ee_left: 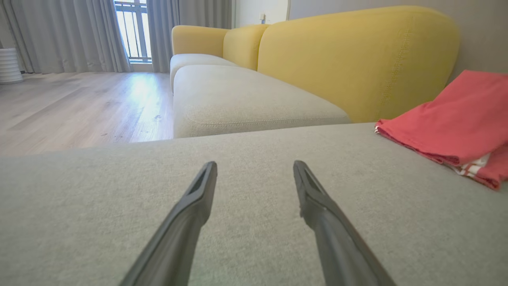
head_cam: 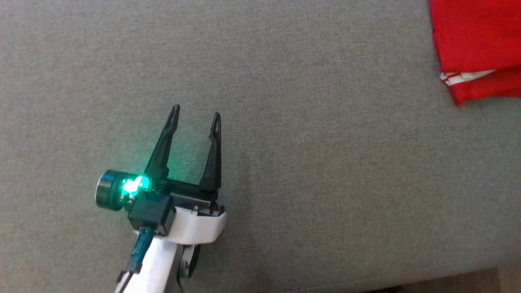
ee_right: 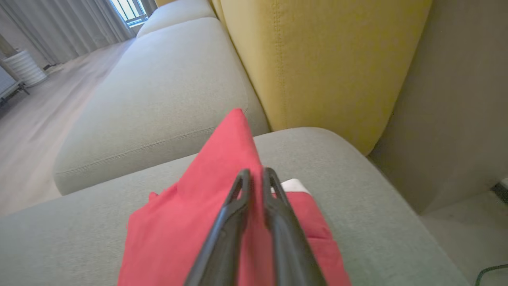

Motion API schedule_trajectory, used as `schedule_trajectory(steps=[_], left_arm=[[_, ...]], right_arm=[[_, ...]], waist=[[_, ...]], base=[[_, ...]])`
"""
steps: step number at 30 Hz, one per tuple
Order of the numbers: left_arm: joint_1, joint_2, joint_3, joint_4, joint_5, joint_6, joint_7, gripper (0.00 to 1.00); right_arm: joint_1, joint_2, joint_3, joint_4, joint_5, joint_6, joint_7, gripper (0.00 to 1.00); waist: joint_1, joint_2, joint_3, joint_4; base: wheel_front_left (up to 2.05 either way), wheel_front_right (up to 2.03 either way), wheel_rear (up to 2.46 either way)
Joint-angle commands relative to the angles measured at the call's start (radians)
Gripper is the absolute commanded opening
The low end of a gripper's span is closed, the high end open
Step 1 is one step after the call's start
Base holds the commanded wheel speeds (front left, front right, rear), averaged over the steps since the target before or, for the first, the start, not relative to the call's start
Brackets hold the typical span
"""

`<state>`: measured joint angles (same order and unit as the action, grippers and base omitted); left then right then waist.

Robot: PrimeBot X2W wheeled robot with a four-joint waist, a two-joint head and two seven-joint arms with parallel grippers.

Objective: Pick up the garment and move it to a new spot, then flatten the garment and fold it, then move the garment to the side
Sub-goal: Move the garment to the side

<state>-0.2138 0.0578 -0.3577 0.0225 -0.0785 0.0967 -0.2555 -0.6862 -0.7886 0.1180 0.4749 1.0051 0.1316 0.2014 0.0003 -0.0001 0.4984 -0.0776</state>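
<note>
The garment (head_cam: 476, 44) is red with white stripes and lies folded at the top right of the grey sofa seat in the head view. In the left wrist view the garment (ee_left: 452, 119) lies off to the right against the yellow backrest. My left gripper (head_cam: 196, 118) hovers open over bare cushion, well left of the cloth, nothing between its fingers (ee_left: 198, 198). My right gripper (ee_right: 256, 174) is shut on the garment (ee_right: 214, 190), pinching a fold that rises into a peak above the fingertips.
The grey sofa seat (head_cam: 305, 162) stretches wide around the left gripper. A yellow backrest (ee_left: 349, 59) stands behind the cloth. The seat's front edge runs along the lower right of the head view, and wooden floor (ee_left: 75, 103) lies beyond.
</note>
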Motion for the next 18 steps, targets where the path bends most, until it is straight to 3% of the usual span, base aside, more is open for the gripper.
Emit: schedule_trajectory(steps=[1, 5, 9, 18], left_arm=[[-0.015, 0.006, 0.023, -0.042, -0.004, -0.002, -0.006, 1.00], [-0.017, 0.004, 0.025, -0.050, -0.020, -0.007, -0.006, 1.00], [0.010, 0.001, 0.039, -0.036, -0.042, 0.007, -0.006, 1.00], [0.133, -0.002, 0.075, -0.005, -0.079, 0.032, -0.006, 1.00]], right_arm=[[0.004, -0.044, -0.018, -0.018, -0.027, -0.001, -0.014, 1.00], [0.019, 0.008, -0.036, -0.013, -0.128, -0.001, -0.046, 1.00], [0.081, 0.142, -0.010, -0.046, -0.236, -0.001, -0.090, 1.00], [0.296, 0.357, 0.181, -0.121, -0.313, -0.001, -0.211, 1.00]], waist=[[-0.0003, 0.0001, -0.004, -0.001], [-0.0003, 0.0001, -0.053, 0.011], [-0.0003, 0.0001, -0.164, 0.034], [-0.0003, 0.0001, -0.381, 0.090]], base=[[0.00, 0.00, 0.00], [0.00, 0.00, 0.00], [0.00, 0.00, 0.00], [0.00, 0.00, 0.00]])
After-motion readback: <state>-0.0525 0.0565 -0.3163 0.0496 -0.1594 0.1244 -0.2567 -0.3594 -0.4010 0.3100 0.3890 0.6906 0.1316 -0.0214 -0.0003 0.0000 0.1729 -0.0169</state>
